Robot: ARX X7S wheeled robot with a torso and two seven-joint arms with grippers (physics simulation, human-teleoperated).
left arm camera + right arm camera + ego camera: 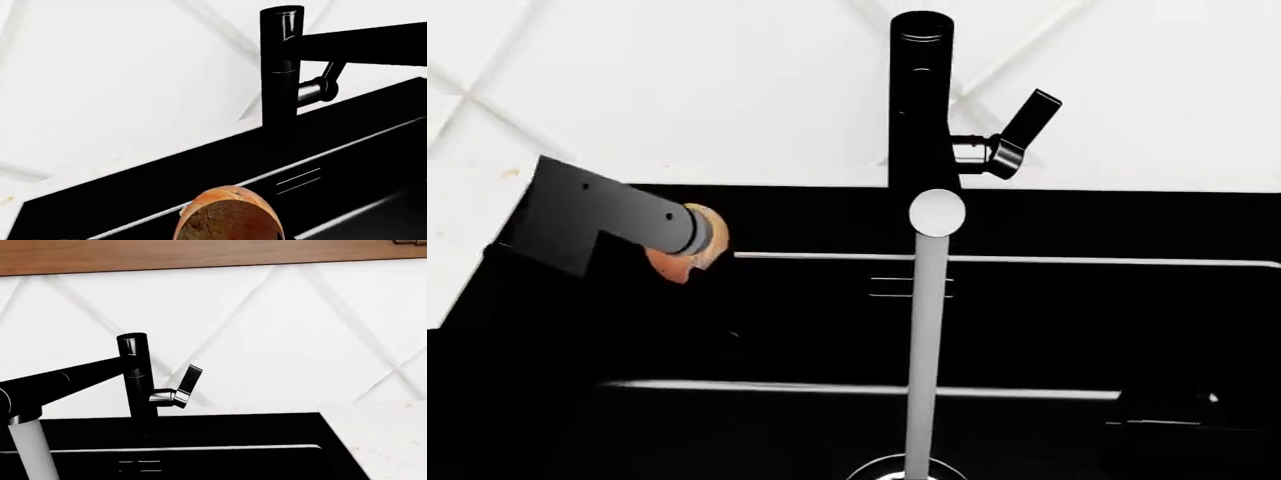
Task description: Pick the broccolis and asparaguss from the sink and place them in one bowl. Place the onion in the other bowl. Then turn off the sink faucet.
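The onion (pixel 681 256), orange-brown with a papery skin, hangs at the tip of my left arm (pixel 601 225) above the sink's left side. In the left wrist view the onion (pixel 230 215) fills the spot where the jaws meet, and the fingers themselves are hidden. The black faucet (pixel 921 110) stands behind the sink with its lever (pixel 1021 130) tilted up, and water (pixel 928 340) streams down to the drain. A dark shape (pixel 1174 412) low on the right looks like my right gripper, black against the black sink. Broccoli, asparagus and both bowls are out of view.
The black sink (pixel 1068 300) spans the head view, with white counter (pixel 454 230) to its left and white tiled wall behind. The right wrist view shows the faucet (pixel 137 385), its lever (pixel 183 385), the spout and counter (pixel 380 440) at the sink's right.
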